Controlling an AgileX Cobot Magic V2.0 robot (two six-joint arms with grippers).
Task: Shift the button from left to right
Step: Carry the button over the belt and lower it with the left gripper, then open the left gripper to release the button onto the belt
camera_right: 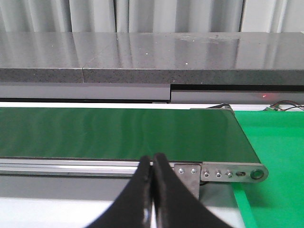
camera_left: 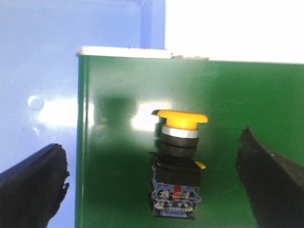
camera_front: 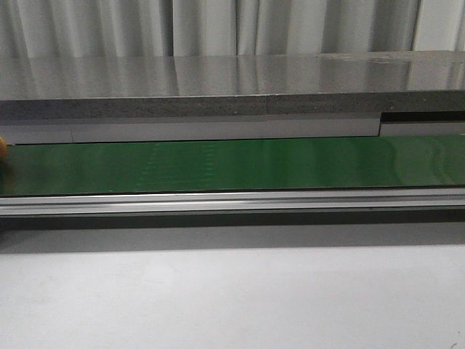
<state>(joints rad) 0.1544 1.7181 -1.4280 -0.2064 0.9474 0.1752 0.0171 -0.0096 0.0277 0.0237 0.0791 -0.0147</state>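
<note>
Left gripper (camera_left: pixel 152 185) hangs wide open, black fingers (camera_left: pixel 33 183) either side of the button (camera_left: pixel 176 164) without touching. Yellow mushroom head, chrome collar, dark boxy body, on its side on the green belt (camera_left: pixel 247 104), far left end. Right gripper (camera_right: pixel 152 190) is pinched closed, holding nothing.

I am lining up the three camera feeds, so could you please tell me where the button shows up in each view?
Front view: only a sliver of the button shows at the far left edge, on the green belt.
Left wrist view: the button lies on its side on the belt, between the open left end effector fingers, untouched.
Right wrist view: not in it; the right end effector is shut.
Shared landmark: the green belt.
</note>
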